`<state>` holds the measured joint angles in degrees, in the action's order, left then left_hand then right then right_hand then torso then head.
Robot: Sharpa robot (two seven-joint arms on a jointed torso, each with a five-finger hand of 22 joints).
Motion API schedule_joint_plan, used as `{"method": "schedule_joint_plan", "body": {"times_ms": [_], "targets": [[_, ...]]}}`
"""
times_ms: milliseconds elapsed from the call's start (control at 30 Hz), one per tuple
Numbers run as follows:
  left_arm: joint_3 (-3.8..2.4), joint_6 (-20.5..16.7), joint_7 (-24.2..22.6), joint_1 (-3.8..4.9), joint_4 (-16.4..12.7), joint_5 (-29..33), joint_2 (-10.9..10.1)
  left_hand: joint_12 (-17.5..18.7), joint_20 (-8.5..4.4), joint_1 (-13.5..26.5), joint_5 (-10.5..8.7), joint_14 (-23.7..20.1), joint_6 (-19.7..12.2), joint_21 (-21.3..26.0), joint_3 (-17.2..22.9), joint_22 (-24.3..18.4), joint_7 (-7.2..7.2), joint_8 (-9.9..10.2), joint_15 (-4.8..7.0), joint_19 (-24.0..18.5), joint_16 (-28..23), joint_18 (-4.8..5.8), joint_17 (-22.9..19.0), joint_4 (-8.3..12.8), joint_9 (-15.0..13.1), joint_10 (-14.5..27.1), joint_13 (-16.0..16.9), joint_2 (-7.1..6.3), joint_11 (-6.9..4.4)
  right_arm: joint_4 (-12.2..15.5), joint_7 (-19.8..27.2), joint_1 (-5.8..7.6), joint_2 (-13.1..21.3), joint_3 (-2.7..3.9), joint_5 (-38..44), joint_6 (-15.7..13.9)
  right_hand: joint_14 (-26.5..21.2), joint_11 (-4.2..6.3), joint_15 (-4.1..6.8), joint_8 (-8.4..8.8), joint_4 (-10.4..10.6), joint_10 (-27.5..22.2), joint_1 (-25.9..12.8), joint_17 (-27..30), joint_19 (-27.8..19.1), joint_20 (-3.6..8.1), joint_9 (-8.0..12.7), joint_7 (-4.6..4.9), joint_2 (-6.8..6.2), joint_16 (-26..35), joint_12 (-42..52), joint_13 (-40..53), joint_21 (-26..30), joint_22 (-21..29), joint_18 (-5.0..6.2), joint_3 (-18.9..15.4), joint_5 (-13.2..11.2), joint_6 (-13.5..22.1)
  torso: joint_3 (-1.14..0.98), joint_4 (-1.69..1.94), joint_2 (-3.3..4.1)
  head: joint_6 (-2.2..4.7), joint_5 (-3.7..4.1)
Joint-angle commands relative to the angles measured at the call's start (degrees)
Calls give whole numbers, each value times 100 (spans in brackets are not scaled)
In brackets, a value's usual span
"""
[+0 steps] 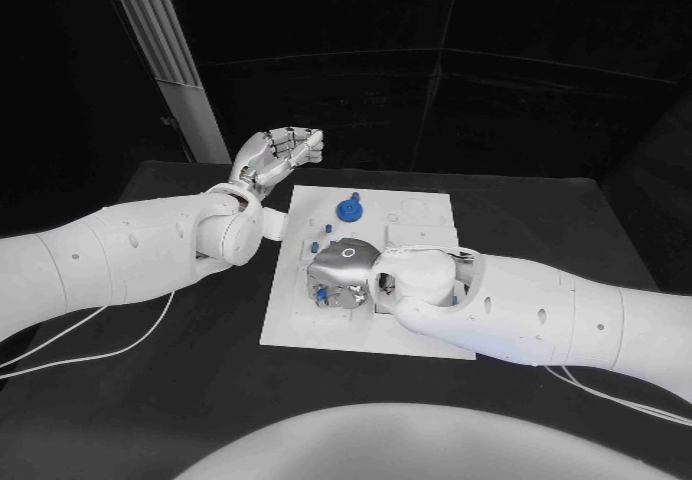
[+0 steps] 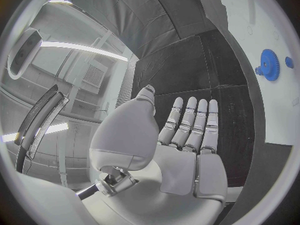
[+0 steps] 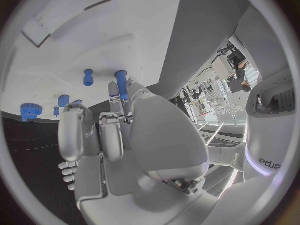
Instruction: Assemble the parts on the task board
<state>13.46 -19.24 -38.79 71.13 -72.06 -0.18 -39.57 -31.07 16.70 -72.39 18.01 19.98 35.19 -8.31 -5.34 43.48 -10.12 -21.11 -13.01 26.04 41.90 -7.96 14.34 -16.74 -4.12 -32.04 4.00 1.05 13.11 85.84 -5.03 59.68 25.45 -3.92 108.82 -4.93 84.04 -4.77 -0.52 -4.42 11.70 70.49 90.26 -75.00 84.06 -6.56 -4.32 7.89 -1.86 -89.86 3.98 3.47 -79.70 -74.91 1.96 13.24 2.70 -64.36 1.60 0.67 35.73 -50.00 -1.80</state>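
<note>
The task looks partway: a blue gear [image 1: 349,209] and small pegs [image 1: 313,242] sit on the board [image 1: 418,215] at mid-table, while the right hand [image 1: 343,278] pinches a blue peg [image 3: 121,84] over the board, and the left hand [image 1: 276,152] hovers spread, empty, beside it.

Around my work: a table and some wires

My black table [image 1: 173,400] carries white cables [image 1: 101,345] trailing over its left edge, and another thin white cable [image 1: 613,398] lying near its right edge.
</note>
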Motion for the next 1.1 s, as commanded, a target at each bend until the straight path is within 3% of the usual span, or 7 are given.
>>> {"method": "schedule_joint_plan", "body": {"times_ms": [33,233,367,600,900,1000,1100], "targets": [[-3,43,-1184,9,-10,3,-5,-24,-10,4,31,-40,-41,23,-30,-6,-505,-23,15,34,30,109,-5,1,9,27,-7,67,-4,-10,-39,6,-19,2,105,134,596,-24,-62,49,34,-48,-13,-1500,126,-40,12,41,-96,-14,-37,-3,32,-1063,59,8,9,39,0,1,1,0,-2],[-3,50,-1182,9,-10,3,-1,-24,-10,4,31,-40,-41,23,-30,-6,-505,-23,15,34,30,109,-5,1,9,27,-7,67,-4,2,-29,-3,-33,2,123,215,596,-86,-108,96,159,-241,-248,-1500,92,-73,47,84,-330,-14,-62,-7,104,-1035,73,-164,-3,209,1,1,-2,0,-5],[-3,51,-1181,9,-10,3,-2,-24,-10,4,31,-40,-41,23,-30,-6,-505,-23,15,34,30,109,-5,1,9,27,-7,67,-4,14,-83,-7,-20,2,138,128,596,-217,-209,103,332,-604,-633,-1500,23,-140,77,250,-570,-14,-60,-1,250,-974,99,-461,-1,600,1,-1,-4,0,-7],[-3,63,-1180,9,-9,3,-6,-33,-10,-1,34,-41,-42,25,-34,-8,-505,-29,15,35,40,109,-15,1,9,30,-7,73,-4,70,-234,-27,89,1,99,-643,596,-366,-345,78,513,-1072,-1111,-1500,-90,-270,54,413,-817,-14,-8,28,497,-864,152,-1048,0,1007,-2,-4,-5,0,6],[-3,83,-1172,-3,15,3,-6,-35,-10,-2,34,-42,-43,25,-36,-8,-506,-31,14,35,43,110,-18,1,9,32,-8,74,-4,630,259,-8,723,8,-1607,-2573,596,-336,-323,14,501,-1032,-1166,-1500,-110,-295,17,381,-647,-14,124,57,572,-820,182,-1115,0,939,1,-14,-30,0,0],[-3,88,-1170,-13,30,3,1,-35,-10,-2,34,-42,-43,25,-36,-8,-506,-31,14,35,43,110,-18,1,9,32,-8,74,-4,926,485,128,1071,10,-2700,-2926,596,-326,-313,9,475,-1016,-1067,-1500,-117,-290,13,372,-506,-14,173,61,599,-804,190,-1051,2,924,1,-6,-23,0,19],[-3,91,-1166,-27,53,3,8,-37,-10,-3,35,-43,-44,26,-38,-9,-506,-32,14,35,45,110,-21,1,10,33,-8,75,-4,1204,598,338,1490,11,-3830,-2978,596,-308,-301,-20,449,-968,-973,-1500,-151,-283,1,354,-350,-14,248,69,680,-766,209,-1003,9,887,-1,-19,-16,0,35]]}}
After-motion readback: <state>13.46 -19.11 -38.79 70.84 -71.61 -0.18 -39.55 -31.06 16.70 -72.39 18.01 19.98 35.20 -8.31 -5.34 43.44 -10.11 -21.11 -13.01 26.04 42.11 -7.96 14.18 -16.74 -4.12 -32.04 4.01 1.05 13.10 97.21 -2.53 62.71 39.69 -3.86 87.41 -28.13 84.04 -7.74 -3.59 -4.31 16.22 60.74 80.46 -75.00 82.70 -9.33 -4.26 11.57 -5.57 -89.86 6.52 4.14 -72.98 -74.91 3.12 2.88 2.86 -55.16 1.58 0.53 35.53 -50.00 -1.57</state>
